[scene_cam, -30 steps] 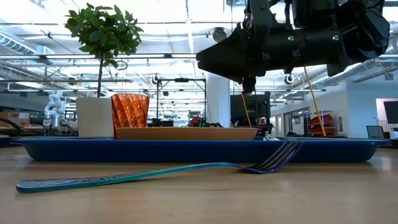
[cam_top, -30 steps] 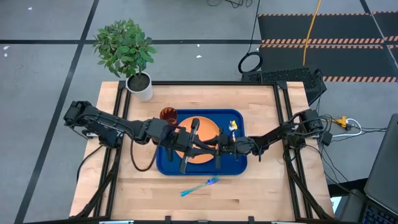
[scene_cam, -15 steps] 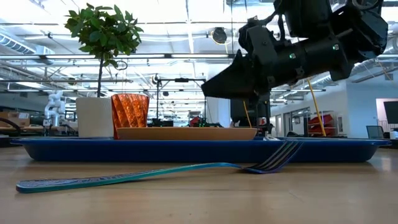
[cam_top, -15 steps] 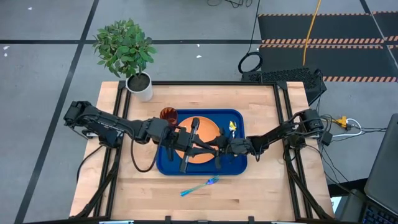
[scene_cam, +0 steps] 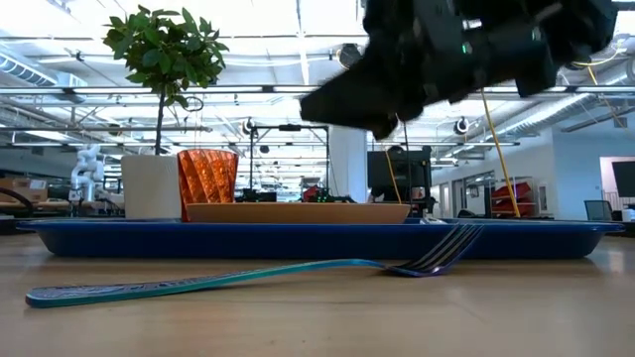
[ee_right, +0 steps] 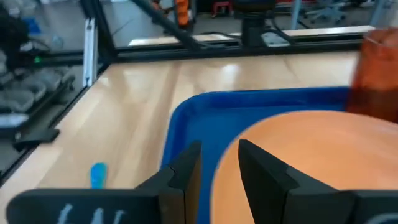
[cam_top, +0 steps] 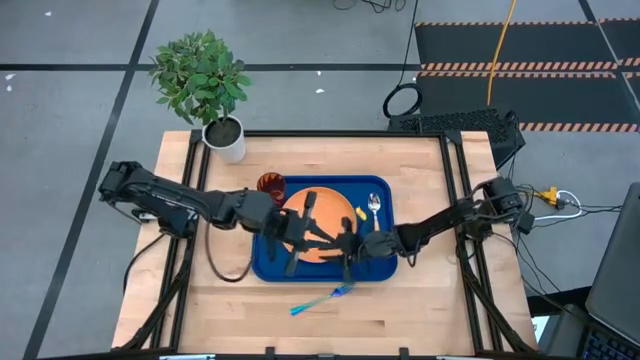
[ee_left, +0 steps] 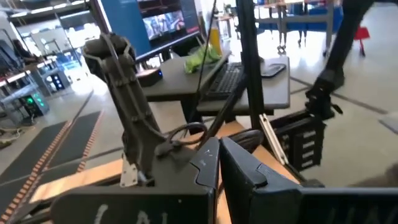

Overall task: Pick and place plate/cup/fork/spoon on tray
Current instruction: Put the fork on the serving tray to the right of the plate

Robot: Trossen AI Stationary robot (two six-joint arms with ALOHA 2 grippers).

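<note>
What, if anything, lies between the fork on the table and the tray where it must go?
Nothing visible does. The fork lies on bare wood just in front of the tray; only the tray's raised rim must be cleared.

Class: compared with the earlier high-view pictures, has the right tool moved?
Yes. The right tool has pulled back from the spoon toward the tray's near edge, closer to the fork.

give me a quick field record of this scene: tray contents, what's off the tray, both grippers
tray: dark blue tray mid-table
on tray: orange plate, spoon, red-brown cup at its back-left corner
off tray: blue-handled fork on the wood in front of the tray
left gripper: above the plate, shut, holding nothing
right gripper: over the tray's front part, fingers apart, holding nothing
other: potted plant at the table's back-left corner
</note>
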